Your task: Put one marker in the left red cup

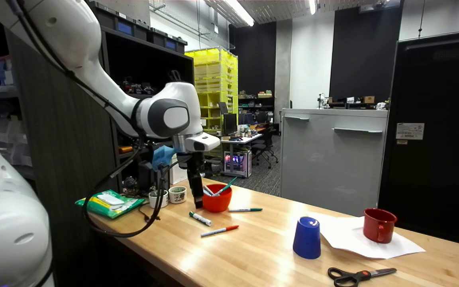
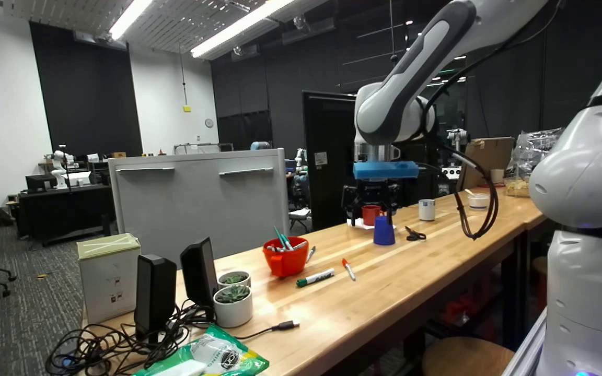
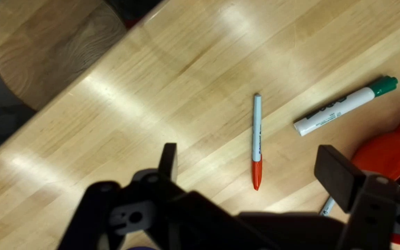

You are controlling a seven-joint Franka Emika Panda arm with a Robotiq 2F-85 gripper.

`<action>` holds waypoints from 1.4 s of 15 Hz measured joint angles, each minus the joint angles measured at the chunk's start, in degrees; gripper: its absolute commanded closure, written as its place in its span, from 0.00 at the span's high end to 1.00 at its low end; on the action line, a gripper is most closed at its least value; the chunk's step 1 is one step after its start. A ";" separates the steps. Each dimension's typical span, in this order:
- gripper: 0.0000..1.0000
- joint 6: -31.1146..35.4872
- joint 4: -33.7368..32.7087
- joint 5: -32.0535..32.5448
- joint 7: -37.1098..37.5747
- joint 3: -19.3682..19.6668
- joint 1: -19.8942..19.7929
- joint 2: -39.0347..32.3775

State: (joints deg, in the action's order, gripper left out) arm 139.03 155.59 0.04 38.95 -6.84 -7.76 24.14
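Note:
The marker, thin and grey with a red cap, lies on the table in both exterior views (image 1: pixel 219 231) (image 2: pixel 349 269). In the wrist view the marker (image 3: pixel 257 135) lies between the spread fingers, its red cap toward the gripper. The left red cup, bright red and wide, holds several markers in both exterior views (image 1: pixel 216 203) (image 2: pixel 287 262). The cup (image 3: pixel 384 156) is partly hidden behind the right finger in the wrist view. My gripper (image 3: pixel 250 152) is open and empty above the table. It also shows in both exterior views (image 1: pixel 198 205) (image 2: pixel 370 222).
A thick green-capped marker (image 1: pixel 200 219) and a thin green-capped marker (image 1: pixel 245 209) lie near the cup. A blue cup (image 1: pixel 307 238), a dark red mug (image 1: pixel 379 225) on paper and scissors (image 1: pixel 361 276) stand farther along. Potted plants (image 2: pixel 233 305) and black speakers (image 2: pixel 154 292) are at one end.

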 measured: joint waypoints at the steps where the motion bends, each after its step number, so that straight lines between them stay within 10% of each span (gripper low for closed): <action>1: 1.00 1.42 0.51 0.40 0.16 0.00 -0.26 -0.10; 21: 1.00 20.04 2.20 3.44 2.51 0.82 -3.12 -12.12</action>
State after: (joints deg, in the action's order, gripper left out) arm 159.07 157.78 3.49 41.46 -6.01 -10.87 12.01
